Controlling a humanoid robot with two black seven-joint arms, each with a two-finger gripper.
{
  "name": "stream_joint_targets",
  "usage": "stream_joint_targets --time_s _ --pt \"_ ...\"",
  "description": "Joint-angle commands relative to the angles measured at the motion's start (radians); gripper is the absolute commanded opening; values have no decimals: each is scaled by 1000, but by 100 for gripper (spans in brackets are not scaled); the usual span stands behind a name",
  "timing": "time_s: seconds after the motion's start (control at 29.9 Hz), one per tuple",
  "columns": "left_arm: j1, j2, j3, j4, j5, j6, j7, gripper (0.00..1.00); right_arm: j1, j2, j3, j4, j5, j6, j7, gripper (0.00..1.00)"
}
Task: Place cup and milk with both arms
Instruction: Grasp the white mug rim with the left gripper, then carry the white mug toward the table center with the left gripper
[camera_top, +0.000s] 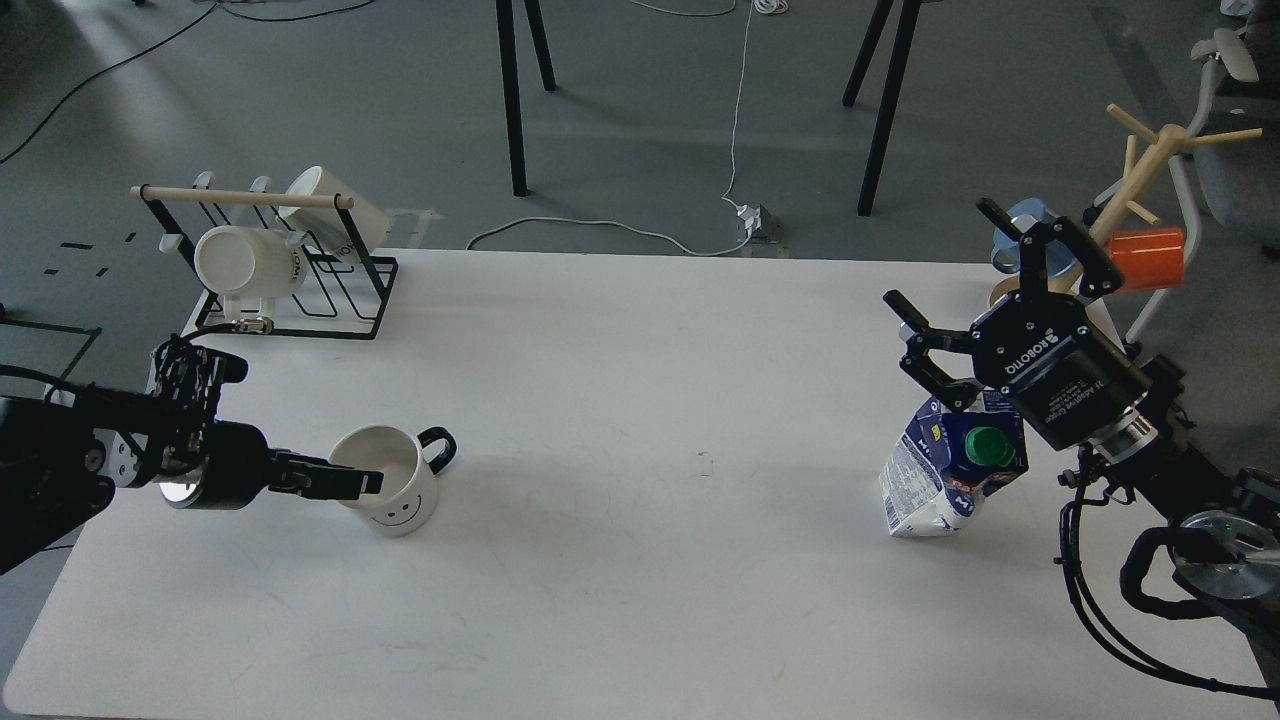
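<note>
Close left pincer (345, 484), straddling rim of cup (392, 493) left of milk (950, 470), squarely on the wall; lower right pincer (990, 300), wide open and empty above milk, around carton.

white cup (395, 490) with black handle and black smiley face; blue-and-white milk (945, 475) carton, green cap; white table (640, 400); orange cup (1147, 257) beside pale blue cup (1018, 228).

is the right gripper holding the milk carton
No, the right gripper is open, its fingers spread in the air above the milk carton, which stands on the table by itself.
</note>
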Motion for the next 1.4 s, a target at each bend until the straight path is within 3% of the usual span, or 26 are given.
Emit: stream_joint_targets --time_s 0.0,0.2,0.73,0.94,1.07,1.37 --pt "0 0 3 -1 3 0 0 42 -4 1 1 0 0 0 0 99" --pt "0 -3 0 1 6 0 0 4 -10 1 1 -2 0 0 0 99" --pt "-17 -5 -6 -18 7 4 0 0 -15 1 3 0 1 0 0 99" --pt "-145 -22 -5 -21 4 0 0 0 -12 1 15 0 3 0 0 99" --pt "-204 -173 -5 -18 4 0 0 0 11 1 26 -5 4 0 0 99" --pt "-150 -341 -2 -6 50 0 0 0 103 0 29 -6 44 0 0 99"
